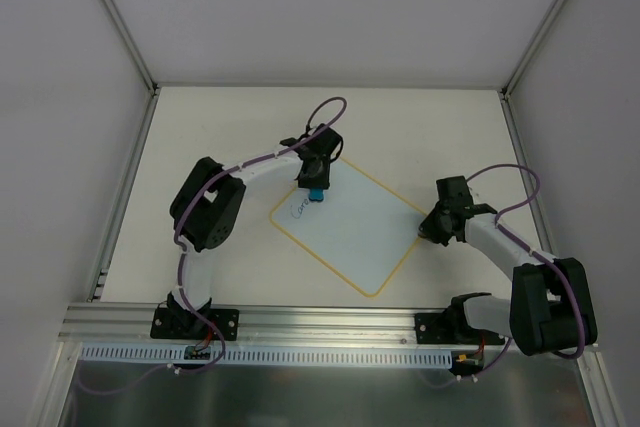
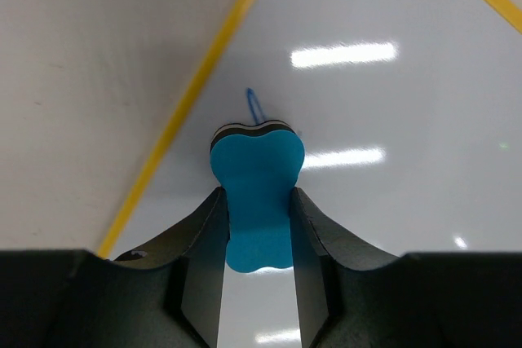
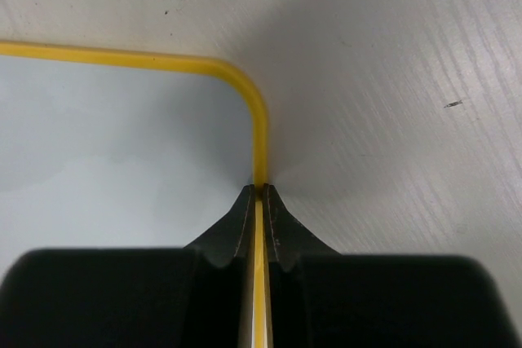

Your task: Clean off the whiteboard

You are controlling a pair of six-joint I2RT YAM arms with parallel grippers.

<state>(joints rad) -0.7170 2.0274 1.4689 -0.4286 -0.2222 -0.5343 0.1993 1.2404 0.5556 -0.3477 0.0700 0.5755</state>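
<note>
The whiteboard [image 1: 350, 237] lies turned like a diamond on the table, pale with a thin yellow border and blue handwriting [image 1: 300, 209] near its left corner. My left gripper [image 1: 316, 179] is shut on a small blue eraser block [image 1: 315, 193], which is pressed onto the board just above the writing. In the left wrist view the eraser [image 2: 257, 177] sits between both fingers, with a blue stroke [image 2: 255, 103] showing beyond it on the whiteboard [image 2: 391, 160]. My right gripper [image 1: 424, 232] pinches the board's right edge. Its fingers are shut on the yellow border [image 3: 259, 132] just below the rounded corner of the whiteboard [image 3: 106, 144].
White enclosure walls with metal corner posts [image 1: 120, 17] surround the pale table [image 1: 220, 117]. An aluminium rail [image 1: 320, 322] carrying both arm bases runs along the near edge. Purple cables [image 1: 335, 107] loop above each wrist.
</note>
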